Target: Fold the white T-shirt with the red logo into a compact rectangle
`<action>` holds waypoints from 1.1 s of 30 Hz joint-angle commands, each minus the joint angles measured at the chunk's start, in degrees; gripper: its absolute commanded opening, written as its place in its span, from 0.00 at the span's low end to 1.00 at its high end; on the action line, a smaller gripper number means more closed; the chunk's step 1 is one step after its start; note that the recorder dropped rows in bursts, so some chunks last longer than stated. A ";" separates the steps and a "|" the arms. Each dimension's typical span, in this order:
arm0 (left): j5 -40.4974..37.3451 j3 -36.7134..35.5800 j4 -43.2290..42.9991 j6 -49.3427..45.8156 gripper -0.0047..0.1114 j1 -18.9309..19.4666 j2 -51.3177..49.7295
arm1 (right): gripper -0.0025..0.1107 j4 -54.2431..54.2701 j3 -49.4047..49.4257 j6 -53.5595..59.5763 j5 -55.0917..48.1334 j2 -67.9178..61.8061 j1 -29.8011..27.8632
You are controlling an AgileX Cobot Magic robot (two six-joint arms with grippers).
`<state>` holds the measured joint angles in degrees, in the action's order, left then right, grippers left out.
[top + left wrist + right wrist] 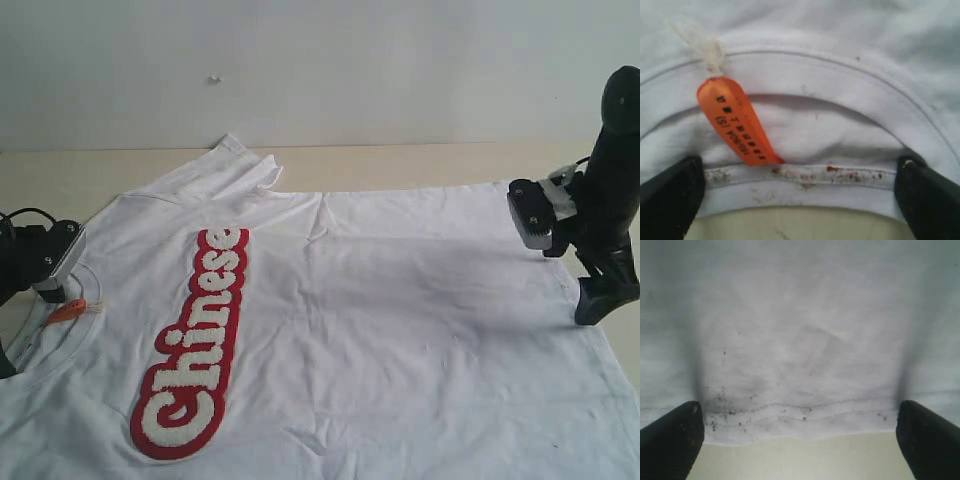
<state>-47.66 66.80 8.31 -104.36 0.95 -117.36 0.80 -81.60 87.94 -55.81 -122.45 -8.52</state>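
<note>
The white T-shirt (400, 320) lies spread flat on the table, with its collar at the left and its hem at the right. The red logo (195, 345) faces up on the chest. My left gripper (799, 169) is open, its two dark fingers straddling the collar's edge (805, 175) beside the orange neck tag (737, 122), also seen from outside (68, 310). My right gripper (799, 410) is open too, with the stitched hem (800, 412) lying between its fingers. Neither gripper holds cloth. The left arm's wrist (40, 258) and the right arm (610, 200) stand at opposite ends of the shirt.
The beige table (400, 165) shows bare behind the shirt and just past the hem (800, 455). One sleeve (240, 165) points toward the pale wall at the back. The cloth has light wrinkles near its middle.
</note>
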 commanded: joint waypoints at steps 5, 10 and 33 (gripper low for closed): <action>1.26 -2.11 -0.35 -0.09 0.95 -0.54 -4.68 | 0.95 -1.59 -0.50 0.75 -2.71 -3.96 -0.31; 1.26 -2.11 -0.35 -0.09 0.95 -0.54 -4.68 | 0.95 -2.13 -0.50 0.75 -0.82 -4.07 -0.31; 1.26 -2.11 -0.35 -0.19 0.95 -0.54 -4.68 | 0.95 -5.92 -0.50 -5.87 -2.93 -4.07 -0.19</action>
<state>-47.66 66.80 8.21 -104.36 0.95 -117.45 -2.78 -82.76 83.32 -57.05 -124.64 -8.41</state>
